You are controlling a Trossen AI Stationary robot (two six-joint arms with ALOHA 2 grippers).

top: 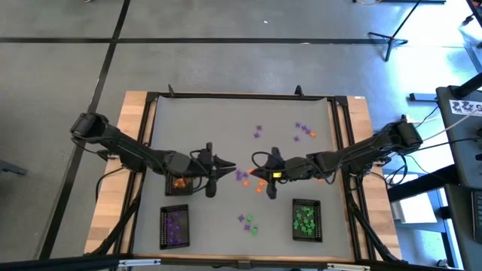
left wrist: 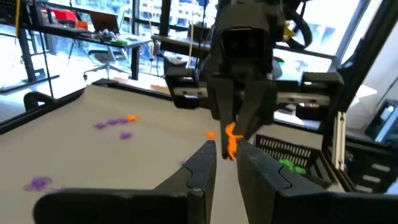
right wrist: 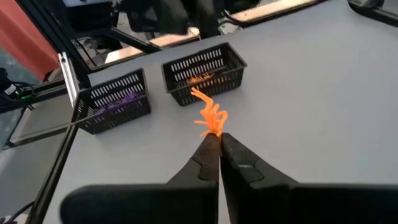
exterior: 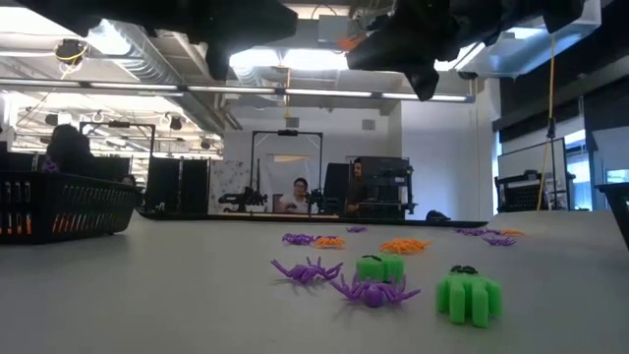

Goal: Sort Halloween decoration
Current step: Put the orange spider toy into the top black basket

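The right gripper [right wrist: 219,142] has its jaws clenched on an orange trinket [right wrist: 210,116], held clear above the counter [top: 226,128] near the centre of the high view. The left gripper [left wrist: 225,155] faces it from the left; its jaws stand slightly parted, and I cannot tell whether they hold anything. Beneath the left arm sits a tray with orange pieces [top: 179,182]. At lower left is the tray with purple pieces [top: 175,226], at lower right the tray with green pieces [top: 306,219]. Loose trinkets lie scattered: purple and orange ones [top: 303,129] at upper right of centre, green and purple ones [top: 248,223] between the lower trays.
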